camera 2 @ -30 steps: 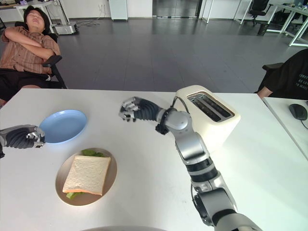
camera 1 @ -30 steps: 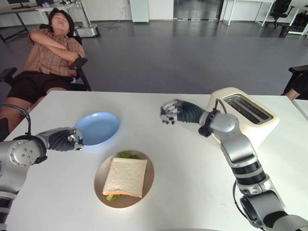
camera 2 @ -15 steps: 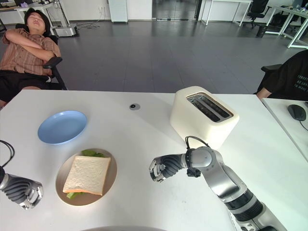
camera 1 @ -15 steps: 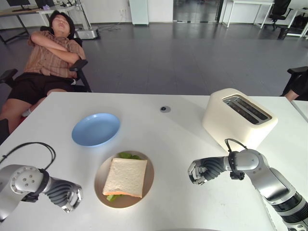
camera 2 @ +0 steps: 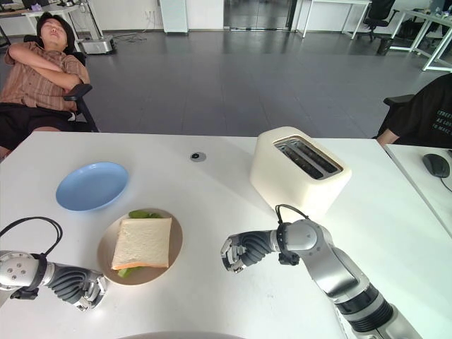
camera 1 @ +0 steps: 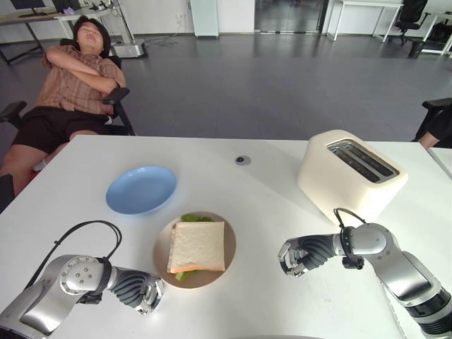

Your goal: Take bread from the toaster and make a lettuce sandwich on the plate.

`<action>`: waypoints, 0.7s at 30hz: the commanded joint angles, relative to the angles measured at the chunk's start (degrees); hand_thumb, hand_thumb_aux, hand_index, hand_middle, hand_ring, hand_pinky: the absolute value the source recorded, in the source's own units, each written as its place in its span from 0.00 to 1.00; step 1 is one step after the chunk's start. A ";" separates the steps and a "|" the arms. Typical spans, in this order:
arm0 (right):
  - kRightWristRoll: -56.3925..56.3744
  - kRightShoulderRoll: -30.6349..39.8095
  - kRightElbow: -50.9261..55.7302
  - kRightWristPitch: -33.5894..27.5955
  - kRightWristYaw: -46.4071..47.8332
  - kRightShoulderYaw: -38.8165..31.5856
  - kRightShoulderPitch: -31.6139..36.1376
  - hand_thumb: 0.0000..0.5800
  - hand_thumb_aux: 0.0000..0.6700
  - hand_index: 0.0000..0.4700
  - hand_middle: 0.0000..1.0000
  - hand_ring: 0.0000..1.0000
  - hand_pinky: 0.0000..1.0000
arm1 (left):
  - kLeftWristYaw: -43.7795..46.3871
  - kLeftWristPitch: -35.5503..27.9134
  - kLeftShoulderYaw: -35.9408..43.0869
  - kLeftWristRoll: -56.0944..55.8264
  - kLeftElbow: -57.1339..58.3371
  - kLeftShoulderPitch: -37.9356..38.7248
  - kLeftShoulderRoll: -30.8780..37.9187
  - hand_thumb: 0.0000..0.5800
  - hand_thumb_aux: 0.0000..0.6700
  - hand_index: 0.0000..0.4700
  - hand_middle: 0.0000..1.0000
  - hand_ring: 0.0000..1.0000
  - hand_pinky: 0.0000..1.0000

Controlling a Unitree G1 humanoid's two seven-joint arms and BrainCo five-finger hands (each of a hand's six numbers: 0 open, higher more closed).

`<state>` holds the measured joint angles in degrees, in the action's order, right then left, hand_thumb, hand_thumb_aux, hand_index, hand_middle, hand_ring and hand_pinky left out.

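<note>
Left robot hand (camera 1: pixel 141 293): I see the fingers curled, holding nothing, low over the white bench (camera 1: pixel 261 205).
Right robot hand (camera 1: pixel 296 256): curled, empty.
Square white bread sandwich with green lettuce (camera 1: pixel 197 246): on the round tan plate (camera 1: pixel 159 248), between both robot hands.
Cream plastic toaster (camera 1: pixel 349 176): beyond the right robot hand.

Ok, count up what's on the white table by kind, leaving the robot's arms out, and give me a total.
Plates: 2, the blue plate and the tan plate
Sandwiches: 1, the sandwich on the tan plate
Toasters: 1, the toaster
Round table fittings: 1, the small disc in the tabletop
Total: 5
</note>
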<state>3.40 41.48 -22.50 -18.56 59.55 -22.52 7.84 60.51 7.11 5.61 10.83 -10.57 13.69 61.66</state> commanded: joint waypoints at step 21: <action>4.67 -21.47 41.31 13.30 -20.44 -3.71 9.07 1.00 1.00 1.00 1.00 1.00 1.00 | -16.15 10.91 17.19 11.48 38.11 -36.78 -27.15 1.00 1.00 1.00 1.00 1.00 1.00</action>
<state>5.57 20.62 12.41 -4.56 40.14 -25.54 17.07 45.29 17.82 21.56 21.36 23.98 -23.30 36.20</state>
